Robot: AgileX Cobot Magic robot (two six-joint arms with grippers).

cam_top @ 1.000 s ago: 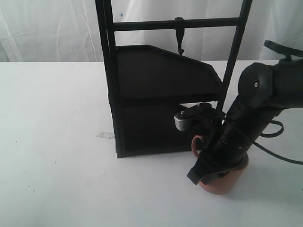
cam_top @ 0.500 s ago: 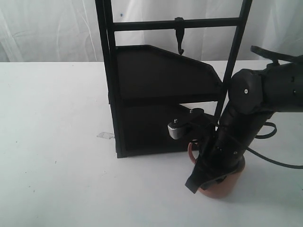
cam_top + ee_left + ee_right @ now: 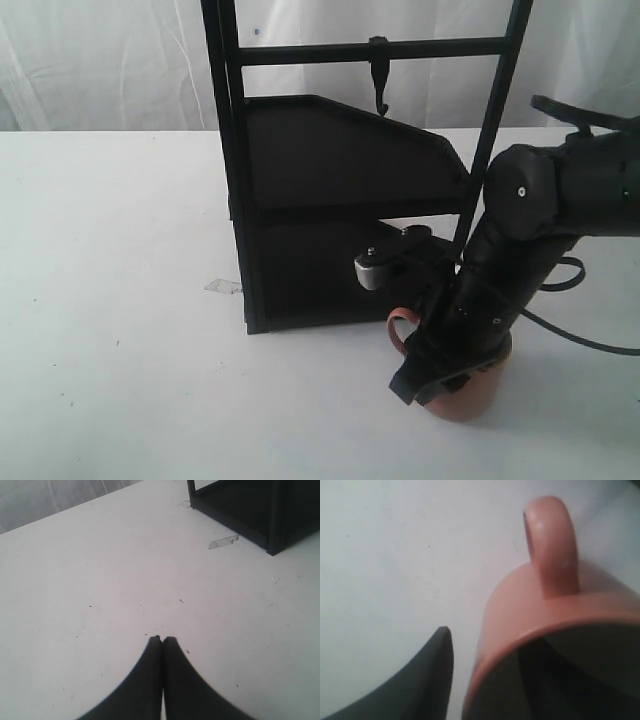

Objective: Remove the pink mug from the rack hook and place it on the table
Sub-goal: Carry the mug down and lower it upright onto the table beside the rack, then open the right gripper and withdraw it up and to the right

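The pink mug (image 3: 462,402) stands upright on the white table (image 3: 120,320) just in front of the rack's right corner, its handle (image 3: 400,324) pointing toward the rack. My right gripper (image 3: 440,372) straddles its rim. In the right wrist view one finger (image 3: 437,670) is outside the mug (image 3: 530,600) with a strip of table showing between them, and the other is inside, so my right gripper (image 3: 500,645) is open. The rack hook (image 3: 378,78) hangs bare on the top crossbar. Over bare table, my left gripper (image 3: 162,639) is shut on nothing.
The tall black rack (image 3: 330,200) with two angled shelves stands mid-table, close behind the mug and my right arm. A scrap of clear tape (image 3: 222,286) lies left of the rack's base, seen also as tape (image 3: 223,541) in the left wrist view. White curtains hang behind.
My right gripper has opened at the mug, which rests on the table. Its handle shows more clearly. The left gripper's earlier state is not shown.
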